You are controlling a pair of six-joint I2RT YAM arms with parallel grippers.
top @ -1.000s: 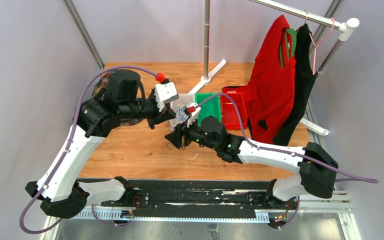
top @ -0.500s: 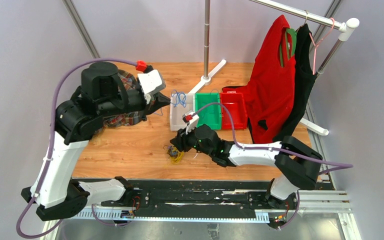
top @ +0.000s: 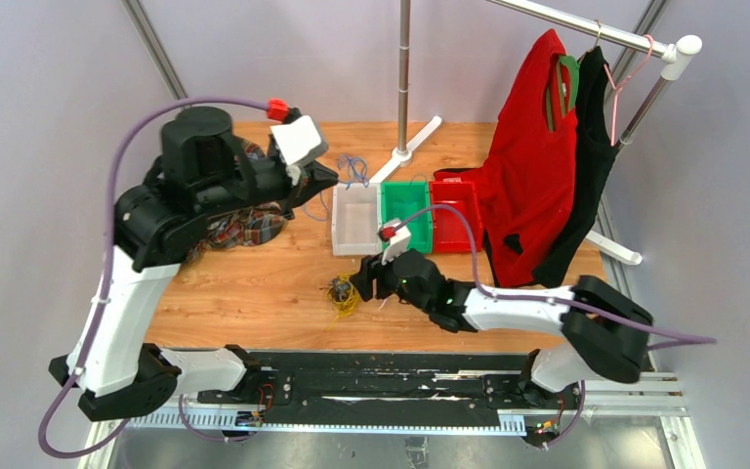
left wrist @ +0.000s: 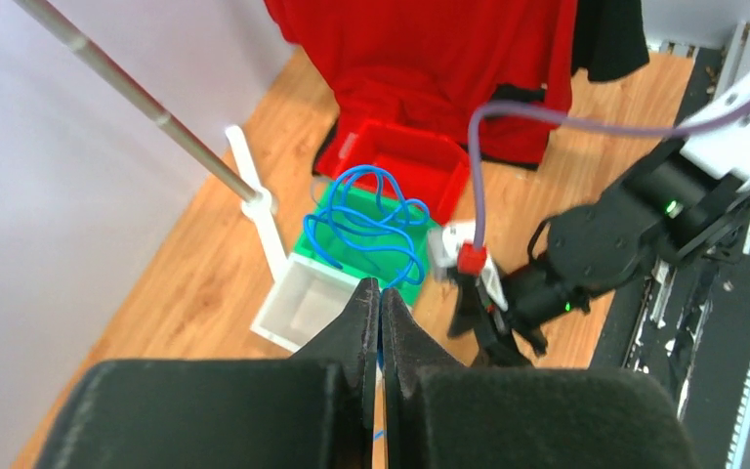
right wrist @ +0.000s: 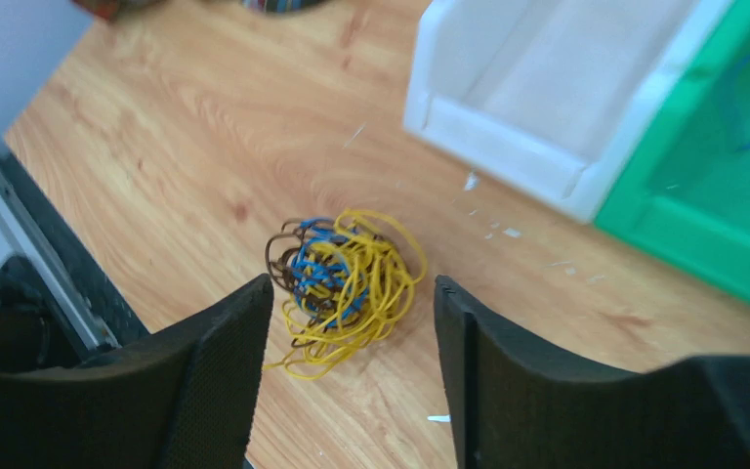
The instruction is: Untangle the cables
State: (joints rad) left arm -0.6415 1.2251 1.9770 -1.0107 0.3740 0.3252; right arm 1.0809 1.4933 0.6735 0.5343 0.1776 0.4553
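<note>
The left end effector (left wrist: 379, 318) has its fingers pressed together on a blue cable (left wrist: 361, 233), which stands out past the tips in a loose bunch of loops, held in the air. In the top view this blue cable (top: 354, 168) shows just beyond the far end of the white bin (top: 336, 223), near the foot of the rack pole (top: 404, 68), with the left end effector (top: 328, 176) just beside it. The rest of the cables lie as a tangle (right wrist: 352, 256) of yellow, blue and dark wire on the table (right wrist: 186, 127), a compact curly clump with one yellow loop trailing toward the near edge. The right end effector (right wrist: 352, 293) hangs over it with its fingers (right wrist: 225, 362) spread wide apart, one to each side of the clump; whether they touch the wire cannot be told. From above, the tangle (top: 342, 298) sits near the front of the table (top: 254, 293), in front of the white bin and apart from it, with the right end effector (top: 361, 285) right beside it. Three bins stand in a row touching side by side: white, then green (top: 387, 210), then red (top: 473, 210). A plaid cloth (top: 244, 227) lies on the table under the left arm. A red garment (top: 532, 166) and a black one (top: 591, 147) hang from the rack at the right.
</note>
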